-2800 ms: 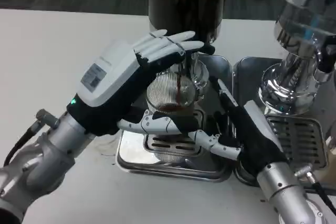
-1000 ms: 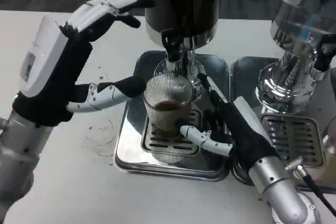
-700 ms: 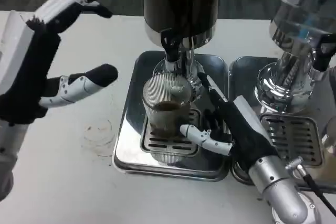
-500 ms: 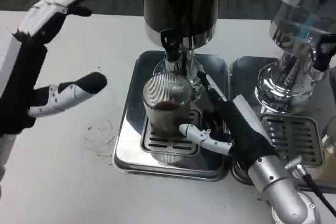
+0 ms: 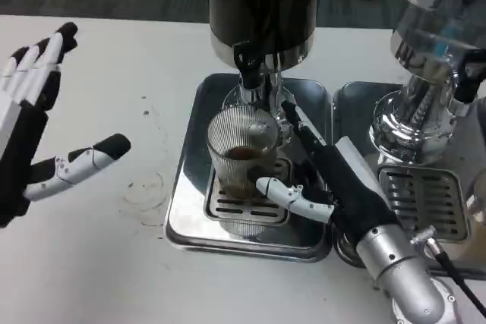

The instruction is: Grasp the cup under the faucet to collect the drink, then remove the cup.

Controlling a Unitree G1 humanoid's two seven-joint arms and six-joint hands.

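A ribbed clear glass cup (image 5: 241, 153) with dark drink in its bottom stands on the drip grate under the black faucet (image 5: 248, 61) of the dark dispenser (image 5: 262, 5). No liquid runs from the faucet. My right hand (image 5: 328, 181) is held open around the cup from its right side, thumb across the front base and fingers behind. My left hand (image 5: 34, 136) hovers over the table at the far left, fingers spread apart and holding nothing.
The cup stands in a steel drip tray (image 5: 194, 210). A second steel tray (image 5: 429, 202) with a grate and a chrome dispenser (image 5: 433, 58) stand at the right. Faint drink stains (image 5: 144, 187) mark the white table left of the tray.
My left hand has left the faucet lever and drawn away to the far left. The stream of drink has stopped. My right hand and the cup stay where they were.
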